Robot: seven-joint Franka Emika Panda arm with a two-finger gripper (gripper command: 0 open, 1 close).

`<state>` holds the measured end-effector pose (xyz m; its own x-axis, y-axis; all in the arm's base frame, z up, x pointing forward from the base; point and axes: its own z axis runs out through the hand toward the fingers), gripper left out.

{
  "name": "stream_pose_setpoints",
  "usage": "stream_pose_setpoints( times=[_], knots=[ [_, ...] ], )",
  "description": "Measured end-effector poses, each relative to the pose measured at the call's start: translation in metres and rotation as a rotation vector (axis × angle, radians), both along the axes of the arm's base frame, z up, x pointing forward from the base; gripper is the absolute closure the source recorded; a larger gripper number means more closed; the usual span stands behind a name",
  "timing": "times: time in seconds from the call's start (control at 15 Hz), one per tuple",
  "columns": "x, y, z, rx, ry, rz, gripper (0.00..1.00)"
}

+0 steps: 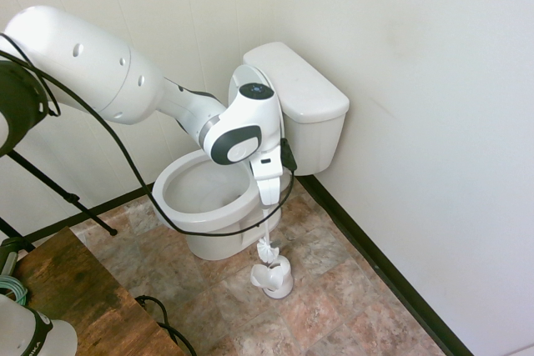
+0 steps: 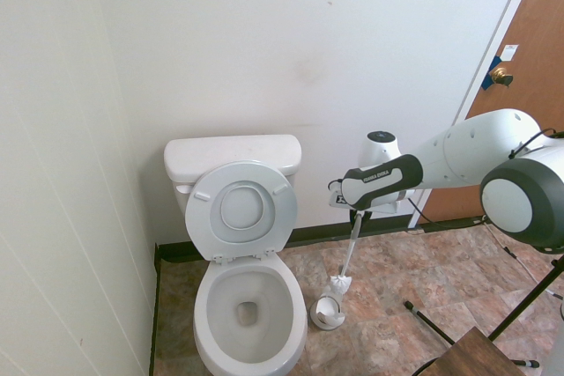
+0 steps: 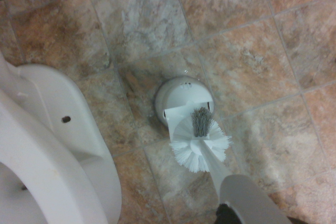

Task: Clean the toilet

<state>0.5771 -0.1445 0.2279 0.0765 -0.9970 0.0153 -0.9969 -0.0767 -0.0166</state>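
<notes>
White Franka arm [image 2: 467, 151] with rounded glossy shells, dark grey joint bands, printed wrist lettering and a trailing black cable [image 1: 125, 160].

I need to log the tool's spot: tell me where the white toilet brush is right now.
The white bristled toilet brush hangs from the pincer, its head just above the small white round brush holder on the tiled floor, right of the white ceramic toilet in the second exterior view.

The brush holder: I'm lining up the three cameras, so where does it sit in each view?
First exterior view: the brush holder stands on the floor at lower centre, right of the toilet bowl.
Second exterior view: holder at lower centre, right of the bowl.
Wrist view: holder at centre, beyond the brush head.
Shared landmark: the toilet bowl beside it.
</notes>
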Motion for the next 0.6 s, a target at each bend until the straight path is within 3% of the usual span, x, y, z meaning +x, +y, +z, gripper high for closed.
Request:
stream_pose_setpoints(
  times=[0.6],
  knots=[
    [0.012,-0.03,-0.065,0.061,0.021,-0.035,1.0]
  ],
)
